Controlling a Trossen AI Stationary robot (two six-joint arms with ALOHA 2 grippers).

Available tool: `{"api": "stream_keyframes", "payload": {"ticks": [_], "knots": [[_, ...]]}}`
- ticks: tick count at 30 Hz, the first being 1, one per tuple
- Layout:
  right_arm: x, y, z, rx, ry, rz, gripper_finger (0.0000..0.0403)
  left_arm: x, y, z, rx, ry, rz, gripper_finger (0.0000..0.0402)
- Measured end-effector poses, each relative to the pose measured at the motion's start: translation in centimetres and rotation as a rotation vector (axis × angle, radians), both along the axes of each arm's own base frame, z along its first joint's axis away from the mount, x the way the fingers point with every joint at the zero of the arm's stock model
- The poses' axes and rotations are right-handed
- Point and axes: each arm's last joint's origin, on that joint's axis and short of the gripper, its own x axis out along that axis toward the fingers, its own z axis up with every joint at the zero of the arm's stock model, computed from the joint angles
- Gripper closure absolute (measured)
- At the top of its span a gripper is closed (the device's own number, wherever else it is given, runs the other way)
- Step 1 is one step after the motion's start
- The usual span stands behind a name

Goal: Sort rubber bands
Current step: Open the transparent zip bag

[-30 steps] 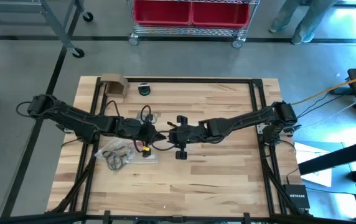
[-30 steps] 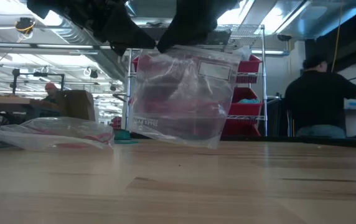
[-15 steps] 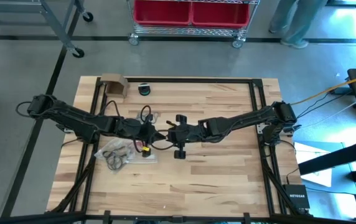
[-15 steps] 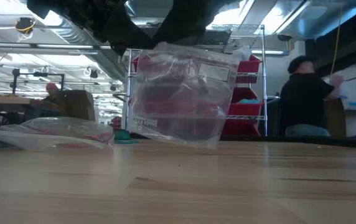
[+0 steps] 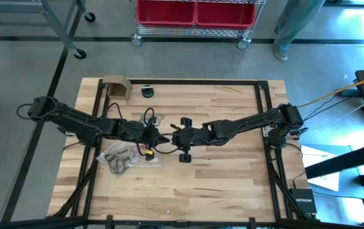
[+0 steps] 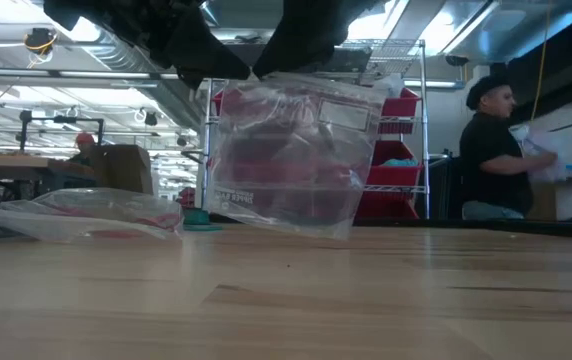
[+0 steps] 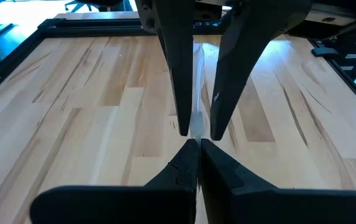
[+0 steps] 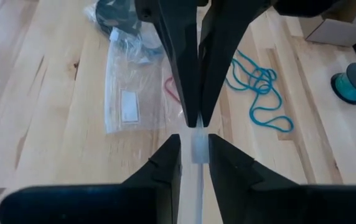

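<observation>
A clear zip bag (image 6: 291, 155) hangs over the table's middle, held by my left gripper. My left gripper (image 5: 161, 136) comes from the table's left and my right gripper (image 5: 171, 136) from its right; they meet tip to tip, the left shut on the bag's top, the right part open around it. Teal rubber bands (image 8: 259, 93) lie loose on the wood and a red one lies in the flat clear bag. Black rubber bands (image 5: 119, 160) lie bunched at a second clear bag (image 8: 131, 81) that lies flat on the table. A red tint shows through the hanging bag; whether it is bands, I cannot tell. My left gripper (image 7: 198, 144) pinches the bag's top strip (image 7: 196, 121) between its two fingertips, coming from the table's left. The bag hangs below the fingers. My right gripper (image 8: 195, 140) has the same top strip (image 8: 195, 152) between its two part-open fingers, coming from the table's right, close against the left fingertips. The bag's body (image 6: 286, 180) hangs slack below both.
A cardboard box (image 5: 116, 86) and a teal spool (image 5: 147, 92) stand near the far edge. A small yellow tag is on my left gripper, above the flat bag. Bare wood lies toward the near and right sides. People move in the room behind.
</observation>
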Motion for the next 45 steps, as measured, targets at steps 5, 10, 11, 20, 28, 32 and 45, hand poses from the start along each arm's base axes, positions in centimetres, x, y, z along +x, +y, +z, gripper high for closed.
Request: {"api": "stream_keyframes", "payload": {"ticks": [5,10,11,20,28,32,45], "knots": [[0.0,0.0,0.0,0.001,-0.003,0.000,0.0331,0.0,0.0,0.0,0.000,0.000,0.000,0.0401],[0.0,0.0,0.0,0.001,-0.002,0.000,0.0336,0.0,0.0,0.0,0.000,0.000,0.000,0.0401],[0.0,0.0,0.0,0.000,-0.001,0.000,0.0341,0.0,0.0,0.0,0.000,0.000,0.000,0.0401],[0.0,0.0,0.0,0.000,0.001,0.000,0.0392,0.0,0.0,0.0,0.000,0.001,0.000,0.0401],[-0.2,0.0,-0.1,-0.005,0.029,-0.001,0.0384,0.0,0.0,0.0,0.000,0.001,0.000,0.0401],[-0.5,-0.1,-0.4,-0.007,0.064,-0.005,0.0387,0.0,0.0,-0.1,0.002,0.010,0.001,0.0401],[-1.8,-0.2,-1.1,-0.003,0.206,-0.038,0.0387,-0.1,0.1,-0.3,0.006,0.035,0.002,0.0401]]}}
